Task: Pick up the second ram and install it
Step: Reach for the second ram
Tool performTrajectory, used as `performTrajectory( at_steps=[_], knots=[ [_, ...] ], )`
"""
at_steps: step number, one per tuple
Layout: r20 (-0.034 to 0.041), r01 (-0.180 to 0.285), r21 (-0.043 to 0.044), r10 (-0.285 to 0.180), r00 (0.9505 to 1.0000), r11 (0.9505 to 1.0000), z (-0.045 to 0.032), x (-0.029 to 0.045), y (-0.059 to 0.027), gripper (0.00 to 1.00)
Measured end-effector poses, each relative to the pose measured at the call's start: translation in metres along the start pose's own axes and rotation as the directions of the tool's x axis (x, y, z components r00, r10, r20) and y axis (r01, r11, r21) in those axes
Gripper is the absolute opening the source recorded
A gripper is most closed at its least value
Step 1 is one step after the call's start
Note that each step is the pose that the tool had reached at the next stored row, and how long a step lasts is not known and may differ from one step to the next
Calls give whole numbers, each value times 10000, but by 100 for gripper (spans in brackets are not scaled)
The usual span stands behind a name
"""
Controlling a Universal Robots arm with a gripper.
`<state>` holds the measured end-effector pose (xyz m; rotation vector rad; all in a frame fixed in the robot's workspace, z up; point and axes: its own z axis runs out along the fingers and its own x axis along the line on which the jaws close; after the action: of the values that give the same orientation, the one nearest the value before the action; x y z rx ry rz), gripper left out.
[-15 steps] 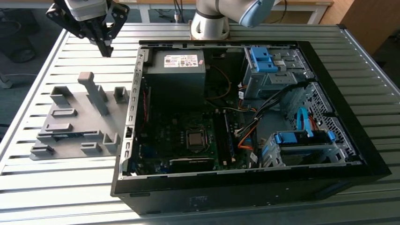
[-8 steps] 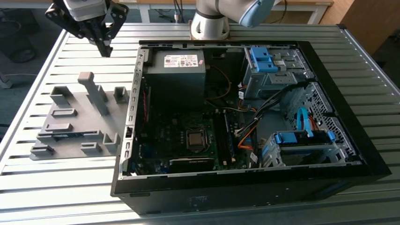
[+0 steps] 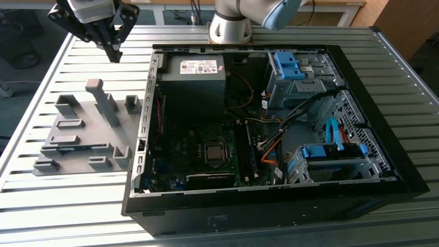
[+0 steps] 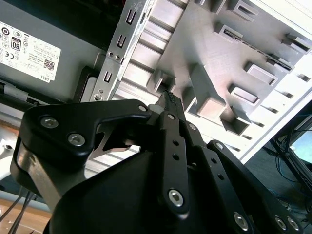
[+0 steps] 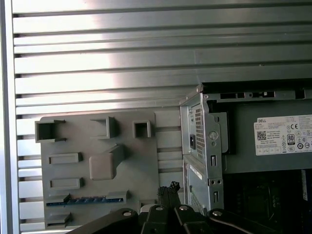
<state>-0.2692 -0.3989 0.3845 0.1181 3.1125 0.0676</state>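
So we've got a ribbed aluminium bench [image 3: 69, 206] with slats running across it. An opened black PC case [image 3: 274, 208] lies on its side on the bench, insides facing up. Just beside it, on the exterior view's left, sits a grey fixture tray [image 3: 96, 141] with upright blocks. The arm [image 3: 230, 25] stands at the far edge of the bench, and there's a brown wooden panel [image 3: 404, 20] in the room behind.

The second ram [image 5: 83, 199] is standing on edge in one of the tray's long slots, in the part of the tray nearer the exterior camera. We see it as a thin dark strip with a bluish edge. Its long axis runs along the bench slats, straight toward the side of the case. We can't tell which end has the label.

The tool [image 3: 114, 56] hangs above the tray's edge next to the case, pointing down. Its fingertips are pressed together with nothing between them. The stick is well apart from it, down in the tray's nearer part.
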Motion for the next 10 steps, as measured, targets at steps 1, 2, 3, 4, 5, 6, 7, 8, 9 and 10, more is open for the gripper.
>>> performTrajectory(
  at_steps=[1,2,3,4,5,6,7,8,9,10],
  knots=[
    [0,0,0,0,10000,10000,0,2,0,11],
    [1,0,0,0,10000,10000,0,4,-1,11],
    [0,0,0,0,10000,10000,0,6,-1,11],
    [0,0,0,0,10000,10000,0,9,-1,11],
    [1,0,-1,0,10000,10000,0,12,-1,11],
    [0,0,0,0,10000,10000,0,15,-1,11],
    [0,1,0,-1,10000,10000,-1,17,-1,11],
    [0,1,0,-1,10000,10000,-1,22,-2,11],
    [0,1,0,-1,10000,10000,-1,38,-3,11],
    [0,1,0,-1,10000,10000,-1,38,-3,11]
  ],
)
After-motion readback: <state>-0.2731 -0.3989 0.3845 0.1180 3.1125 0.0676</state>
